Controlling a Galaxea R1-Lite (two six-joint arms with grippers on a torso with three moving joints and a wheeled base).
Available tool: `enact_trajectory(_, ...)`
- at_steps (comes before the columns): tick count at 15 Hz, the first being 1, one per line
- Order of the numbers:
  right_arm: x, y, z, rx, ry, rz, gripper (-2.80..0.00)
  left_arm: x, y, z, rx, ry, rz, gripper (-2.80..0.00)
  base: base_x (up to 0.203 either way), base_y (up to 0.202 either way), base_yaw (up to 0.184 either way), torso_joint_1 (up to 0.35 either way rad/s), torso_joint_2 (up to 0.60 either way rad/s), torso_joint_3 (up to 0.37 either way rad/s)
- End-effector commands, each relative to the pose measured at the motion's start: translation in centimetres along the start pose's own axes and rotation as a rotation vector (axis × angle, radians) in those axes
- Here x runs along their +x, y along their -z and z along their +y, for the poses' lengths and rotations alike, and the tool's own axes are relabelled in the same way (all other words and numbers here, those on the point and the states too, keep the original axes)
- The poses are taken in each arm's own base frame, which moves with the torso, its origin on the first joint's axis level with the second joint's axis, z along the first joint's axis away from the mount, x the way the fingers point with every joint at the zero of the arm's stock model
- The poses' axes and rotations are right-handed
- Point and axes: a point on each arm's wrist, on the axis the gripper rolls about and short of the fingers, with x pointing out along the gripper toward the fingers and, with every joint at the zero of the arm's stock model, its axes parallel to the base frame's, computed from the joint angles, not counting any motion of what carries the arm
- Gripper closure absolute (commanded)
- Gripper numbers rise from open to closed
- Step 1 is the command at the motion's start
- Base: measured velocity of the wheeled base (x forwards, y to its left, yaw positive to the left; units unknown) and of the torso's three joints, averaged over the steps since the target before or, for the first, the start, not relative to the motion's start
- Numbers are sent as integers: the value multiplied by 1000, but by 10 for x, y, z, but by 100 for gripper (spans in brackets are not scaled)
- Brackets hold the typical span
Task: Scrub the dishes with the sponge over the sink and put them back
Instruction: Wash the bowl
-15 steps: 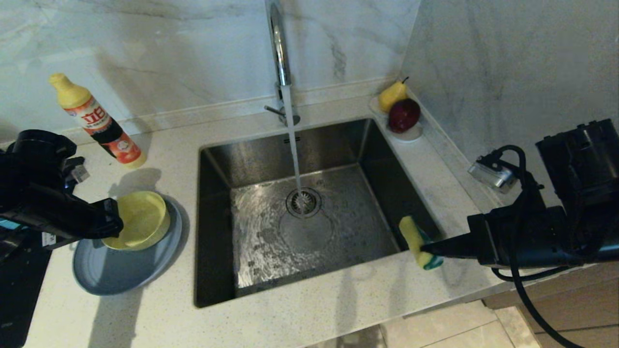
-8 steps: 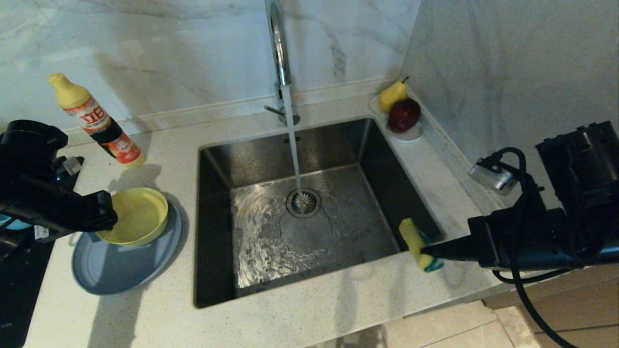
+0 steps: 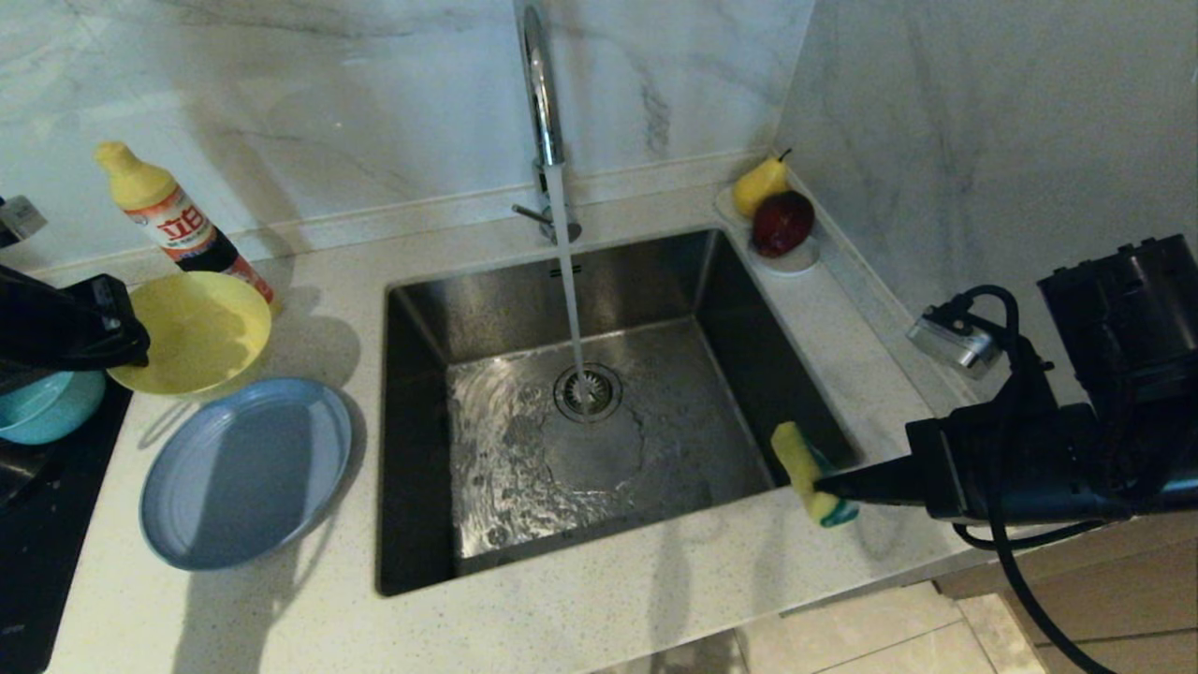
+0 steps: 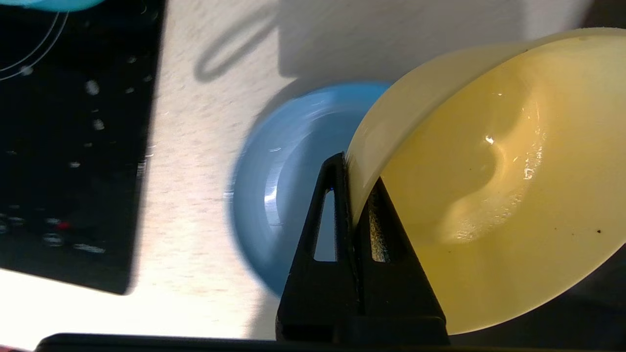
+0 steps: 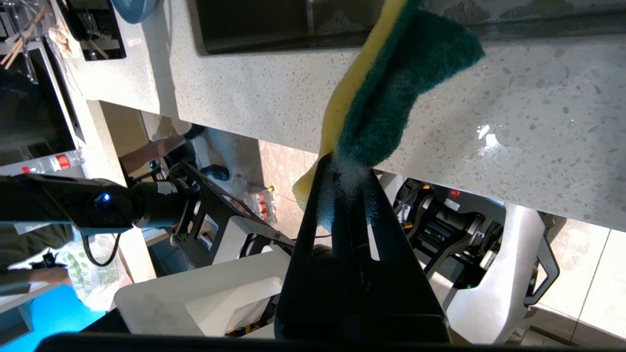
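Both hands grip — sponge (image 3: 810,473) upright, yellow bowl (image 3: 192,332) tilted.

teal-blue bowl (image 3: 42,409): mostly hidden behind left arm, cut by head view's edge | faucet (image 3: 540,94): top out of frame | detergent bottle (image 3: 168,220): base hidden behind yellow bowl (image 3: 192,332) | grey-blue plate (image 4: 288,181): blurred in left wrist view

The head camera looked down over the sink (image 3: 599,412); wrist cameras sat close behind each hand, sharing the surface (image 3: 655,590).
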Motion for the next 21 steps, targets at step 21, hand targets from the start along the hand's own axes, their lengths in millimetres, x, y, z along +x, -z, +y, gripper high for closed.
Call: enact_trajectory(21, 1, 0, -1, -16, -16, -30, 0, 116, 113, -251, -97, 221, 204, 0, 0, 0, 0, 0, 0, 0)
